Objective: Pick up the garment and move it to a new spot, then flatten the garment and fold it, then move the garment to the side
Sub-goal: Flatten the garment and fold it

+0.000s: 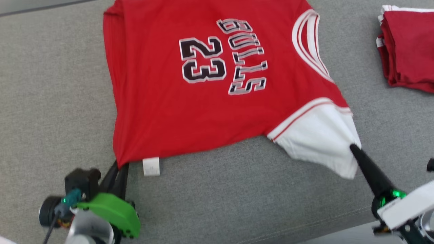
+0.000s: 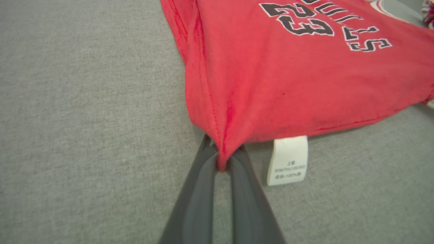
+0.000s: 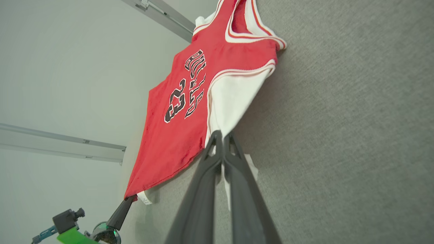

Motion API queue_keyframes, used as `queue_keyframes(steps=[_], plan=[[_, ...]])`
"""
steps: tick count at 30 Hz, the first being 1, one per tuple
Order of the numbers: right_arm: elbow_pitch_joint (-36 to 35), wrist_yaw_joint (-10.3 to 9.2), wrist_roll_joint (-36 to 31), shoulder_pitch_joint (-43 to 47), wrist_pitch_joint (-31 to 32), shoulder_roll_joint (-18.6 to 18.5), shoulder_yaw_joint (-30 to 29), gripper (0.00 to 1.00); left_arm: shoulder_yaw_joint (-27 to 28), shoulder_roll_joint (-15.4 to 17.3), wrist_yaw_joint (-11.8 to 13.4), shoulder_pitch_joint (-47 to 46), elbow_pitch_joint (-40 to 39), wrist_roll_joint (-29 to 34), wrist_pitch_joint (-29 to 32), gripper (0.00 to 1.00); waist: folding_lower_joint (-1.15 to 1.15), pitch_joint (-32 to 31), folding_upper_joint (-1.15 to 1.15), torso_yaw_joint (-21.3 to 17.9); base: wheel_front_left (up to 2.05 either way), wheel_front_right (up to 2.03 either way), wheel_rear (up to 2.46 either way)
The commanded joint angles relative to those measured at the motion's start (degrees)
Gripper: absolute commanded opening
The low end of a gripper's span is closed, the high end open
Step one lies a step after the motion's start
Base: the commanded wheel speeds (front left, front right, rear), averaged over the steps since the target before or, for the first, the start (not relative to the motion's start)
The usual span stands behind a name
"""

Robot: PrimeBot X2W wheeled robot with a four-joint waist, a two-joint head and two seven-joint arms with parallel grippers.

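The garment [image 1: 203, 101] is a red jersey with "BULLS 23" lettering, white trim and a white sleeve, spread across the grey surface. My left gripper [image 1: 119, 165] is shut on its red bottom corner; in the left wrist view [image 2: 222, 162] the fabric bunches between the dark fingertips, beside a white care label [image 2: 287, 161]. My right gripper [image 1: 352, 147] is shut on the white sleeve's edge, seen pinched in the right wrist view [image 3: 222, 137]. The near edge of the jersey [image 3: 176, 112] is pulled taut between the two grips. The left gripper [image 3: 127, 201] also appears low in the right wrist view.
A folded stack of red garments [image 1: 410, 47] lies at the far right. The grey fabric surface [image 1: 51, 84] extends to the left and front. A pale floor edge [image 1: 339, 235] shows at the lower right.
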Motion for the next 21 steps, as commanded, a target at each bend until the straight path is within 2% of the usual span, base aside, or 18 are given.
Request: queue_keyframes(steps=[1, 5, 8, 13, 16, 21], plan=[[-1.9, 0.03, -0.4, 4.8, 1.1, 0.0, 0.3, 0.0, 0.0, 0.7, 2.3, 6.1, -5.3, -0.9, 1.9, 0.0, 0.0, -4.1, 0.0, 0.7, 0.0, 0.0, 0.0], [-4.7, 0.03, -1.5, 13.3, 1.7, 0.3, 0.5, 0.0, -0.4, 1.9, 7.8, 20.0, -19.3, -1.8, 7.5, 0.0, 0.0, -4.1, 0.0, 0.3, 0.0, 0.0, 0.0], [-5.1, 0.03, -2.3, 14.9, 1.2, 0.3, -0.4, 0.0, -0.6, 2.8, 9.7, 24.2, -26.4, -2.2, 10.6, 0.0, 0.0, -3.8, 0.0, 0.7, 0.0, 0.0, 0.0], [-3.5, 0.03, -3.2, 8.0, 3.9, -0.8, -2.3, 0.0, -0.9, 3.7, 8.7, 18.6, -30.6, -3.9, 16.3, 0.0, 0.0, -2.2, 0.0, 1.5, 0.0, 0.0, 0.0], [-0.7, 0.03, -3.2, 1.3, 7.5, -1.3, -2.8, 0.0, -0.7, 4.3, 8.0, 13.2, -28.8, -4.6, 20.1, 0.0, 0.0, -1.3, 0.0, 1.6, 0.0, 0.0, 0.0], [6.6, 0.03, -7.0, -11.7, 13.1, -3.1, -5.0, 0.0, -1.4, 4.0, 5.4, 2.6, -24.2, -6.5, 25.6, 0.0, 0.0, 0.7, 0.0, 2.6, 0.0, 0.0, 0.0]])
